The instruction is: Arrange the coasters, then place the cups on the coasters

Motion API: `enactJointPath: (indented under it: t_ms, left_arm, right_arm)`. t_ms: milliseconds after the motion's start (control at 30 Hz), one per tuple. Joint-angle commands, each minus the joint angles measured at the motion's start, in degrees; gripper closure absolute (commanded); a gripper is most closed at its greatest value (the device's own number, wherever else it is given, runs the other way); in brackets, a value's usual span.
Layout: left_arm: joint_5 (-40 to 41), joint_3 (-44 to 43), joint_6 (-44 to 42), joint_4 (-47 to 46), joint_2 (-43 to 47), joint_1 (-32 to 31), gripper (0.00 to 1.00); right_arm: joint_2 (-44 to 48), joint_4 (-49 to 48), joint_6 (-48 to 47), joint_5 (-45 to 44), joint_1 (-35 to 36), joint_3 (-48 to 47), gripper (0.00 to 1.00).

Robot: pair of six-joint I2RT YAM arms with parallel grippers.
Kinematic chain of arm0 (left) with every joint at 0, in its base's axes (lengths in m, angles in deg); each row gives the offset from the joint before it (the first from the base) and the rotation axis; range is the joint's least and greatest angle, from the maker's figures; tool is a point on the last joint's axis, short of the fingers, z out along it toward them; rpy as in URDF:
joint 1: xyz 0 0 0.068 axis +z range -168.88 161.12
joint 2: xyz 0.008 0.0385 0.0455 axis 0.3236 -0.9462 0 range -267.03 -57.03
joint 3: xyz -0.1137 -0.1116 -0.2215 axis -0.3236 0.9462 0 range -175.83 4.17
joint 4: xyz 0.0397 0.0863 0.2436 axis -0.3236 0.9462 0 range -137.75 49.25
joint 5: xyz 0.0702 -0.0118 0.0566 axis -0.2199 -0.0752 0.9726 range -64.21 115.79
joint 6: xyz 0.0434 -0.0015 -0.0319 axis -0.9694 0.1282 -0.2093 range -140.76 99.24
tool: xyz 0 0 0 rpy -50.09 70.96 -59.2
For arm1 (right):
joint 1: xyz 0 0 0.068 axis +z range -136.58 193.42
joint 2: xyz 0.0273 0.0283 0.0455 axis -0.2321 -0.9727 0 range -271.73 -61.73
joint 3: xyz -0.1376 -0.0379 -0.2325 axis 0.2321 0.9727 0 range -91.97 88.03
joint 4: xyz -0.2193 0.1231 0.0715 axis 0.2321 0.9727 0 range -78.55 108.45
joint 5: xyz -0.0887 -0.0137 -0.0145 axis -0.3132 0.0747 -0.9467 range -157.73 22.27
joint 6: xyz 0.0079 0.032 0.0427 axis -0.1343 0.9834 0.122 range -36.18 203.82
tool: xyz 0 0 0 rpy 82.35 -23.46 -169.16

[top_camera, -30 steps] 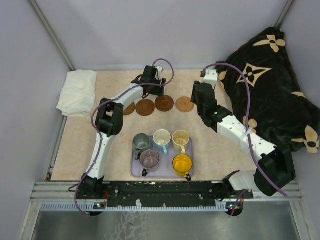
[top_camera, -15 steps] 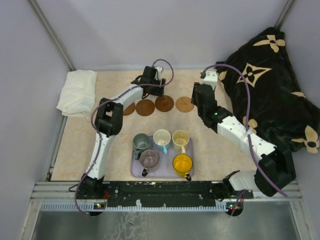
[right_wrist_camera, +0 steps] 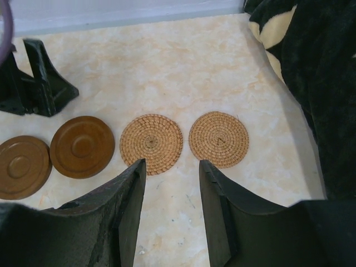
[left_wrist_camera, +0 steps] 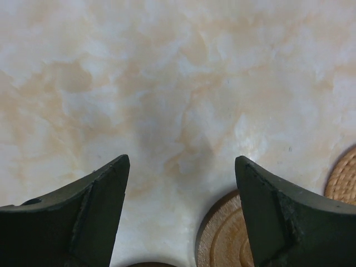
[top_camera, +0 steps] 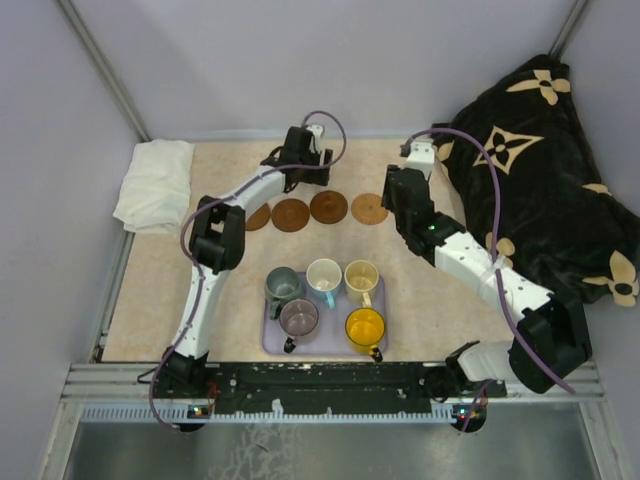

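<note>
Coasters (right_wrist_camera: 151,143) lie flat in a row across the far part of the worktop (top_camera: 160,290). The right wrist view shows two dark wooden ones side by side on the left and two woven tan ones, a little apart, on the right. From above, a fifth shows at the row's left end, partly hidden by the left arm (top_camera: 215,240).

Cups (top_camera: 323,275), five in all, stand upright on a lavender tray (top_camera: 272,342) near the arm bases, well apart from the row, three behind and two in front.

Left gripper (left_wrist_camera: 182,161) is on the far side of the row, its fingers spread wide over bare worktop and holding nothing. Right gripper (right_wrist_camera: 172,164) is high above the woven pair, fingers partly apart with nothing between them.

A white cloth (top_camera: 155,185) lies at far left and a black patterned blanket (top_camera: 540,180) at right.
</note>
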Motion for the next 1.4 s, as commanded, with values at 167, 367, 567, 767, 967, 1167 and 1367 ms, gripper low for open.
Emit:
enactJointPath:
  t_ms: [167,367,567,767,967,1167,1367]
  left_arm:
    - [6.4,3.2,-2.5,-12.1,11.4,2.6,0.15]
    - [11.9,20.3,-1.1,-12.5,22.5,2.6,0.16]
    - [19.7,36.2,4.7,-8.6,31.6,2.6,0.19]
    - [21.2,45.0,7.5,-6.5,37.1,2.6,0.21]
    - [21.4,49.4,9.8,-5.7,39.0,3.0,0.33]
    - [18.5,50.5,13.0,-4.8,38.8,4.9,0.9]
    - [18.6,48.2,14.7,-1.0,36.9,6.0,1.0]
  right_arm:
    - [5.8,-0.9,2.2,0.2,-0.3,0.9,0.56]
    - [7.2,0.6,3.3,1.5,-0.3,1.1,0.56]
    - [8.3,1.1,3.8,3.0,-0.3,2.2,0.56]
    - [8.9,2.3,5.5,5.2,-0.3,2.9,0.56]
    - [10.0,3.0,7.1,5.5,-0.3,3.8,0.56]
    - [10.2,4.4,7.5,5.6,-0.3,3.4,0.57]
    - [10.5,4.6,7.5,5.4,-0.3,3.5,0.57]
